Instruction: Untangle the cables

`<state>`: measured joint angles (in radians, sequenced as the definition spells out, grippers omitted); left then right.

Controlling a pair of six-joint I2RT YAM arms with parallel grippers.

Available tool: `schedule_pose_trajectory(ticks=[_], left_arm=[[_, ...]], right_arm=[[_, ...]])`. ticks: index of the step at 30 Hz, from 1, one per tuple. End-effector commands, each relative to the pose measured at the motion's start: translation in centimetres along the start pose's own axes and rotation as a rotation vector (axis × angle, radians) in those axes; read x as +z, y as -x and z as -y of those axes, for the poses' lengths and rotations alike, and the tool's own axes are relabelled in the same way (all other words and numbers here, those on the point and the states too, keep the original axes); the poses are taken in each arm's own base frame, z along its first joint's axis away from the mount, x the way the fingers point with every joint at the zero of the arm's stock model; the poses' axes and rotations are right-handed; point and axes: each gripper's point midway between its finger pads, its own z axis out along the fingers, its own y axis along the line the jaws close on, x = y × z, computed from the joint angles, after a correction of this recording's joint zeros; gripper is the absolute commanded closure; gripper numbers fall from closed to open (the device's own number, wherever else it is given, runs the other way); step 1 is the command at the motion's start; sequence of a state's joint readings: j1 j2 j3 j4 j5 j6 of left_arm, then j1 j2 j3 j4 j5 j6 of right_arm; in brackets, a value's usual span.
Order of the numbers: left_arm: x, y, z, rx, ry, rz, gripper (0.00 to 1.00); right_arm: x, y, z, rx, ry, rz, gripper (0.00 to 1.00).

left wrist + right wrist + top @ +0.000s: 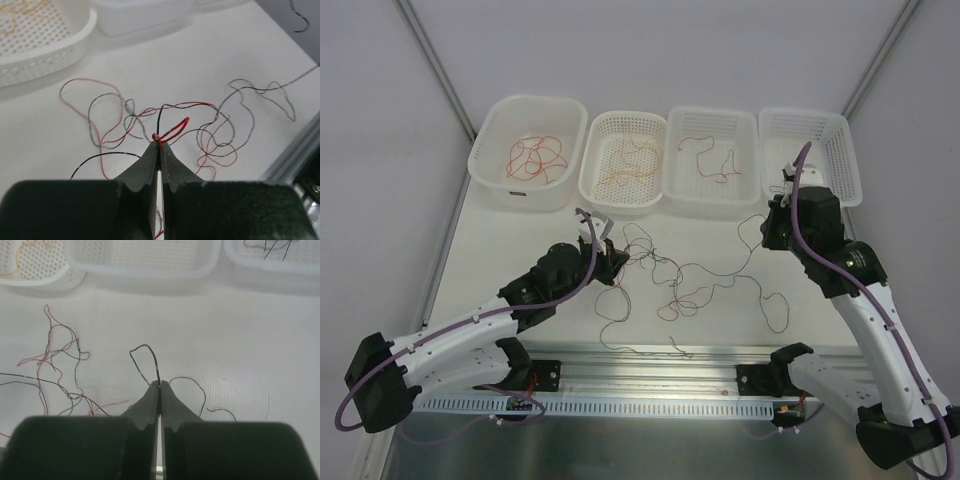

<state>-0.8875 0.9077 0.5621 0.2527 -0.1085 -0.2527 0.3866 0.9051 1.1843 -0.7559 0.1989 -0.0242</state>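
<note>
The thin cables [190, 104] ahead of the left gripper [158, 142] look plastic-sheathed, smooth, faintly glossy. Its fingers [142, 167] are matt dark plastic. Farther ahead, 4 white plastic baskets [712, 200]; beneath, a smooth matt white table [200, 55]; behind, a brushed-metal rail [650, 362].

The cables [682, 288] sprawl across the middle of the surface [495, 245], with strands running from the left pincer [159, 146] to the right pincer [160, 387], so little bare room lies between them. Four baskets [712, 205] wall off the far edge, side by side. Open strips remain at far left below the leftmost basket and, more narrowly, between tangle and baskets.
</note>
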Motion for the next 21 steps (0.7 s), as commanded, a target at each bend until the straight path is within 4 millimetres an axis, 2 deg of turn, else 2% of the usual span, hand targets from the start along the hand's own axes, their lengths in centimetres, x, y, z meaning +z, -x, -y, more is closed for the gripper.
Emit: schedule_pose_trajectory(ticks=[1, 2, 3, 4, 5, 6, 7, 8, 10, 12, 18, 20, 21], left_arm=[[-0.7, -2.5, -4.3, -0.077, 0.202, -0.064, 1.00], [-0.8, -3.1, -5.2, -0.082, 0.242, -0.085, 1.00], [-1.0, -3.1, -6.8, -0.095, 0.315, -0.088, 1.00], [-1.7, -5.0, -8.3, -0.093, 0.393, -0.168, 1.00], [-2.3, -5.7, -9.7, -0.104, 0.461, -0.203, 1.00], [-2.6, -5.6, -10.5, -0.136, 0.513, -0.214, 1.00], [-3.5, -6.4, -12.7, -0.150, 0.616, -0.250, 1.00], [-4.6, -7.3, -13.7, -0.175, 0.680, -0.296, 1.00], [-5.8, -7.7, -15.5, -0.201, 0.772, -0.319, 1.00], [-6.7, -7.8, -16.2, -0.206, 0.810, -0.322, 1.00], [-8.5, -4.6, -17.3, -0.154, 0.843, -0.247, 1.00], [-9.4, -3.3, -17.9, -0.115, 0.875, -0.231, 1.00], [-10.3, -3.3, -18.4, -0.090, 0.913, -0.245, 1.00]], right_arm=[[2.5, -2.6, 0.5, 0.067, -0.058, -0.086, 0.99], [3.2, -3.7, 0.9, 0.081, -0.076, -0.116, 0.99], [4.3, -5.6, 1.2, 0.102, -0.099, -0.171, 0.99], [4.8, -6.8, 1.5, 0.113, -0.115, -0.200, 0.99], [5.2, -7.8, 1.9, 0.133, -0.137, -0.226, 0.99], [5.5, -8.6, 2.2, 0.150, -0.150, -0.245, 0.99], [6.0, -10.6, 2.8, 0.180, -0.183, -0.289, 0.99], [6.2, -11.2, 3.5, 0.210, -0.209, -0.299, 0.99], [6.7, -12.9, 4.2, 0.254, -0.238, -0.330, 0.99], [6.9, -13.5, 4.9, 0.294, -0.258, -0.338, 0.99], [7.5, -13.6, 5.7, 0.312, -0.281, -0.357, 0.99], [7.6, -14.0, 6.3, 0.306, -0.320, -0.376, 0.99], [7.7, -14.3, 6.3, 0.312, -0.326, -0.381, 0.99]])
